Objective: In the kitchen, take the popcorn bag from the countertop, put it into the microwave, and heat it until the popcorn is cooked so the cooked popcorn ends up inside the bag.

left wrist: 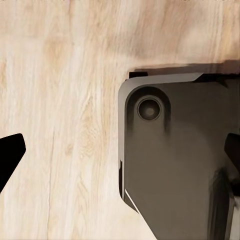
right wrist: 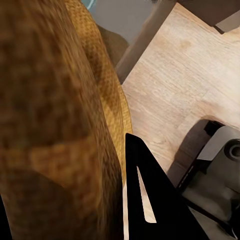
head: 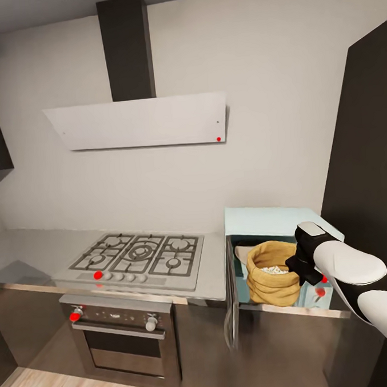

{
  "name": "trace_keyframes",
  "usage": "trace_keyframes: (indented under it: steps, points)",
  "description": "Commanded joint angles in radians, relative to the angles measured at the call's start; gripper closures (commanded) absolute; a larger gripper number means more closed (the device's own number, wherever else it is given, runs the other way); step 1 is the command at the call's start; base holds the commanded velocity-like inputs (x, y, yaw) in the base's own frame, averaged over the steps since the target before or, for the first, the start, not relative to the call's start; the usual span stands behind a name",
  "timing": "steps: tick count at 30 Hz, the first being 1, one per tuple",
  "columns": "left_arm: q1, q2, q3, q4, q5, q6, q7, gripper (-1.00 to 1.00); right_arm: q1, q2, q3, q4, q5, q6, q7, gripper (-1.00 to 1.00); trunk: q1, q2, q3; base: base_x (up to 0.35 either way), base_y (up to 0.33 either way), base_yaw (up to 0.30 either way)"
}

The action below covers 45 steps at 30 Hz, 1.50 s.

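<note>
Gripping popcorn bag (head: 272, 273), seemingly, right gripper (head: 301, 265).

Tan-orange woven popcorn bag (head: 271, 280); whitish popcorn (head: 274, 270); pale blue microwave (head: 269, 218); steel hob (head: 137, 260), black grates.

The kitchen holds 1 microwave (head: 275, 217) with 1 popcorn bag (head: 271, 273) in front, 1 gas hob (head: 135, 258) (5 grated burners, 5 front knobs, 1 of them red), 1 oven (head: 123, 335) and 1 slanted hood (head: 137, 122).

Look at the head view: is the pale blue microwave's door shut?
No, the microwave door stands swung open, with the tan popcorn bag in front of the opening.
</note>
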Motion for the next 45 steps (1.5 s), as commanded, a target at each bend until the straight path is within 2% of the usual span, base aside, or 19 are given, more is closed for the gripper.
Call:
trace_keyframes:
  steps: [1, 12, 29, 33, 40, 42, 45]
  points:
    - [-0.001, 0.000, 0.000, 0.000, 0.000, -0.003, 0.000, -1.00, 0.000, 0.000, 0.007, -0.001, -0.011, 0.007, -0.004, 1.00, 0.000, 0.000, 0.001, 0.000, 0.000, 0.000]
    - [-0.001, 0.000, 0.000, 0.000, 0.000, -0.003, 0.000, -1.00, 0.000, 0.000, 0.007, -0.001, -0.011, 0.007, -0.004, 1.00, 0.000, 0.000, 0.009, 0.000, 0.000, 0.000]
    - [0.000, 0.000, 0.000, 0.000, 0.000, -0.003, 0.000, -1.00, 0.000, 0.000, 0.011, -0.001, -0.011, 0.007, -0.004, 1.00, 0.000, 0.000, 0.009, 0.125, 0.000, 0.000]
    - [0.000, -0.002, 0.001, 0.000, 0.001, -0.006, 0.002, -1.00, 0.023, -0.023, 0.018, -0.024, -0.014, 0.007, -0.003, 1.00, 0.000, 0.000, 0.009, 0.000, 0.000, 0.000]
    - [-0.001, -0.002, 0.001, -0.001, 0.001, -0.006, 0.002, -1.00, 0.025, -0.063, 0.019, -0.032, -0.014, 0.007, -0.003, 1.00, 0.000, 0.000, 0.009, 0.000, 0.000, 0.000]
    - [-0.001, -0.002, 0.001, 0.000, 0.001, -0.006, 0.002, -1.00, 0.025, -0.066, 0.012, -0.032, -0.044, 0.007, -0.003, 1.00, 0.000, 0.000, 0.009, 0.000, 0.000, 0.000]
    - [0.000, -0.002, 0.002, 0.000, 0.001, -0.006, 0.002, -1.00, 0.025, -0.066, 0.016, -0.032, -0.049, 0.007, -0.003, 1.00, 0.000, 0.000, 0.009, 0.000, 0.000, 0.000]
